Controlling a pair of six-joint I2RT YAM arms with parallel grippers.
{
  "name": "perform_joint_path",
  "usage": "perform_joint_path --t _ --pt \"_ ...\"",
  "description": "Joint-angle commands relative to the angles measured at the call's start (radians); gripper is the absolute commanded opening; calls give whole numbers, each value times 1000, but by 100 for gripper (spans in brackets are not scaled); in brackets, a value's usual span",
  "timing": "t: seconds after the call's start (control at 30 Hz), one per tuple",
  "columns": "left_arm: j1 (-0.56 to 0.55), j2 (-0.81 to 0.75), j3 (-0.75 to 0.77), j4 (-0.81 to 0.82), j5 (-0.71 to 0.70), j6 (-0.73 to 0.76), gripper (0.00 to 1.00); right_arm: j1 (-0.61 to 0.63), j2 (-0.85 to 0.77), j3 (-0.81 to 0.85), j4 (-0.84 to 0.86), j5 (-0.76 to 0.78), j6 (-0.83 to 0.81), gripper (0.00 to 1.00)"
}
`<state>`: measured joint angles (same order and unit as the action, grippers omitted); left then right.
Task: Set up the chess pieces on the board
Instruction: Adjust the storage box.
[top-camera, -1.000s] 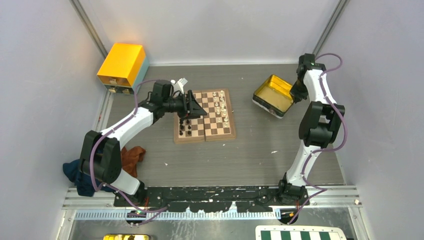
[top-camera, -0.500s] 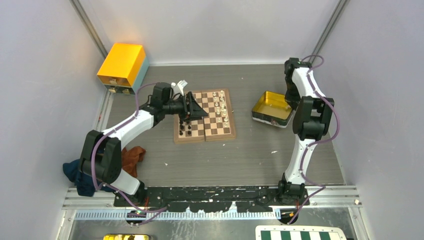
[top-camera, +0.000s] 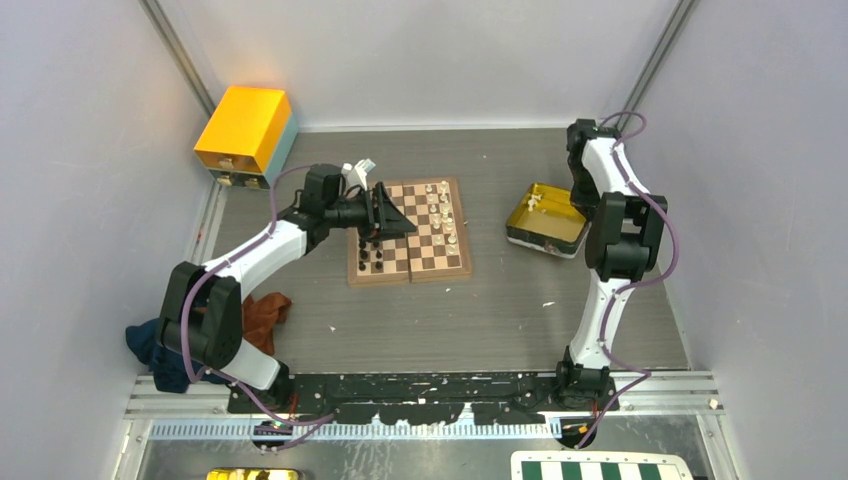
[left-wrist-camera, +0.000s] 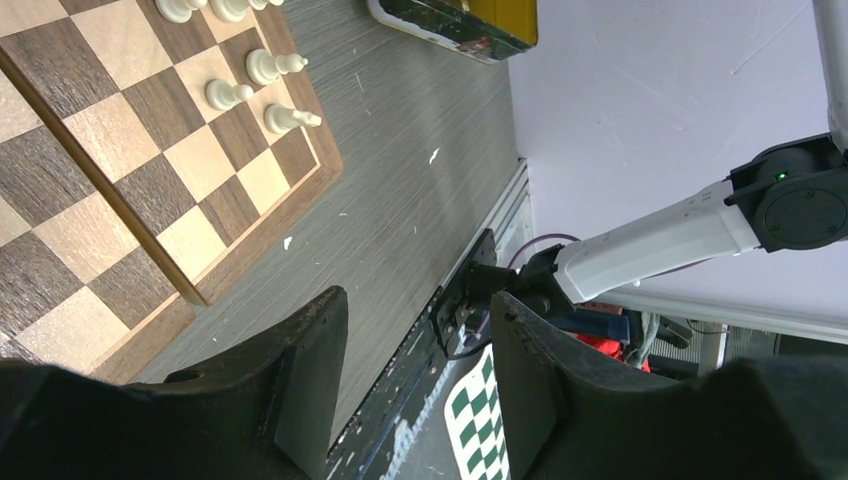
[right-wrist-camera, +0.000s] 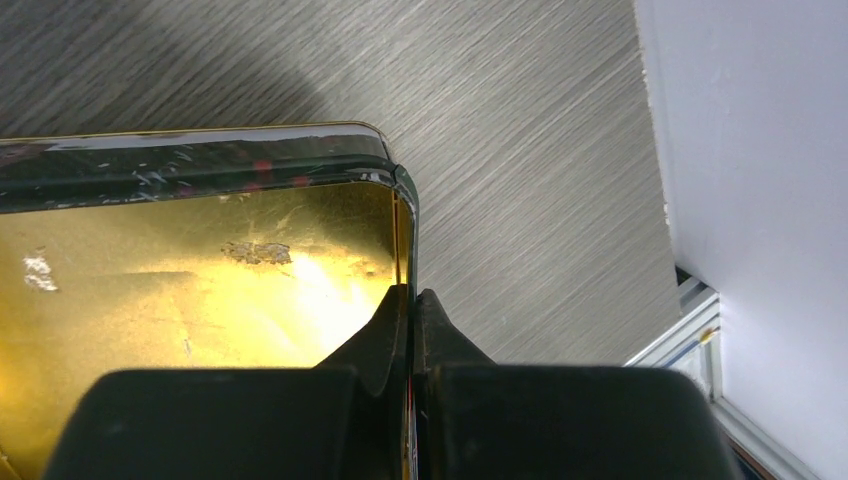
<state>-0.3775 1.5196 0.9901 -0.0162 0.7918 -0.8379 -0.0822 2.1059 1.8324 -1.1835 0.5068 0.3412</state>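
Note:
The wooden board (top-camera: 430, 258) lies mid-table. Cream-white chess pieces (top-camera: 441, 210) stand along its right side and black chess pieces (top-camera: 374, 256) on its left near corner. My left gripper (top-camera: 388, 216) hovers over the board's left half, open, with nothing between its fingers (left-wrist-camera: 310, 380). In the left wrist view the board (left-wrist-camera: 120, 160) and several white pieces (left-wrist-camera: 265, 68) show at upper left. My right gripper (right-wrist-camera: 410, 293) is shut on the side wall of the gold tray (right-wrist-camera: 200, 290). In the top view the tray (top-camera: 548, 228) holds a few white pieces (top-camera: 537, 203).
A yellow box (top-camera: 245, 130) stands at the back left corner. Crumpled cloths (top-camera: 262, 315) lie by the left arm's base. A green-and-white checkered board (top-camera: 600, 468) lies below the table's near rail. Grey walls close in on three sides.
The right arm has swung left, dragging the gold tray nearer and setting it flatter; white pieces now show inside it. The left arm has stayed put.

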Motion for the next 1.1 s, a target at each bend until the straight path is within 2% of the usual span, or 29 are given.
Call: perform_joint_path --t 0.0,0.23,0.33,0.43,0.57,0.9,1.07 --pt "5 -45 -8 20 31 25 55 4 -65 -116 78 -22 7 1" --pt "5 -55 -19 -32 24 53 55 4 -83 -271 206 -73 32 3" --pt "5 -58 -19 -47 23 62 55 4 -97 -299 235 -76 34 14" --pt "5 -61 -21 -56 23 65 55 4 -107 -311 251 -83 35 31" --pt "5 -62 -24 -56 20 64 55 4 -124 -312 259 -77 30 40" --pt "5 -59 -16 -53 16 53 56 4 -233 -268 250 -9 11 42" --pt "5 -58 -8 -50 18 47 56 9 -268 -222 242 -26 1 43"
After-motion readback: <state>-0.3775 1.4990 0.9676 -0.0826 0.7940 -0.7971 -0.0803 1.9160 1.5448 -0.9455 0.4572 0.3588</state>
